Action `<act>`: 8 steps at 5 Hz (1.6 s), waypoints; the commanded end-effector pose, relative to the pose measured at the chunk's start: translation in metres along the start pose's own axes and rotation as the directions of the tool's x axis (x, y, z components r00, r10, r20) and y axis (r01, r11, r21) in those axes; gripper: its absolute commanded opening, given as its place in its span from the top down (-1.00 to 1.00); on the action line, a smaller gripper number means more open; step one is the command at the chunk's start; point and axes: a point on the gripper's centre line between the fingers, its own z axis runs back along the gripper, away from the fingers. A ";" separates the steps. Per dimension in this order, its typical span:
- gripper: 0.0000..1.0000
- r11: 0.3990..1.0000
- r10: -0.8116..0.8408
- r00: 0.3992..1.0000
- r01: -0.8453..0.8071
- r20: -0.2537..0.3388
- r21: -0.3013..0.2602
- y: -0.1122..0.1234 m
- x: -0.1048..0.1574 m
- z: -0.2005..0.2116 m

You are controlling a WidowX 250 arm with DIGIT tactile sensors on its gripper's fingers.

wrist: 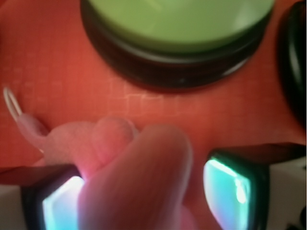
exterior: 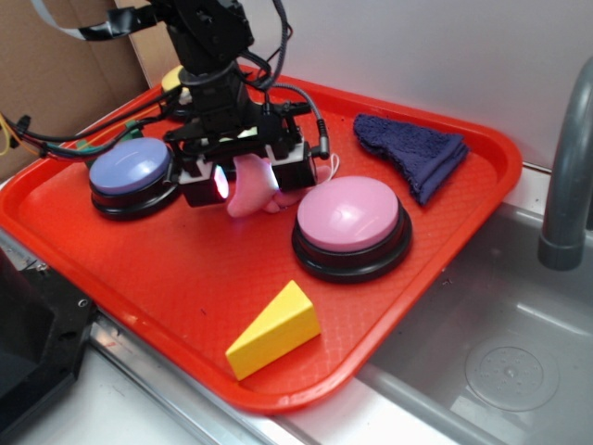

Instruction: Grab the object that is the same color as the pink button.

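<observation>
My fingers (wrist: pixel 57 206) straddle the small soft pink plush toy (exterior: pixel 250 190), not yet pinching; its floppy limbs may slip free.

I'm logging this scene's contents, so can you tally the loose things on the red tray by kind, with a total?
Dome buttons: 4 (lavender-blue button, pink button, green button, yellow button, the last mostly hidden behind the arm)
Plush toys: 1 (pink plush toy, between the end effector fingers)
Wedge blocks: 1 (yellow wedge)
Cloths: 1 (dark blue cloth)
Other objects: 1 (green object, partly hidden behind the lavender-blue button)
Total: 8
</observation>
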 end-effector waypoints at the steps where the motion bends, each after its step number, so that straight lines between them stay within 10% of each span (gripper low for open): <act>1: 1.00 0.999 0.015 0.999 -0.013 0.036 -0.035 0.008 0.016 0.017; 3: 1.00 0.985 -0.166 0.986 0.167 0.028 -0.050 0.006 0.025 0.056; 5: 1.00 0.802 -0.594 0.804 0.593 0.004 -0.068 0.009 0.015 0.144; 7: 1.00 0.775 -0.603 0.780 0.622 0.165 -0.108 0.031 0.013 0.205; 8: 1.00 0.786 -0.593 0.791 0.609 0.149 -0.103 0.035 0.017 0.202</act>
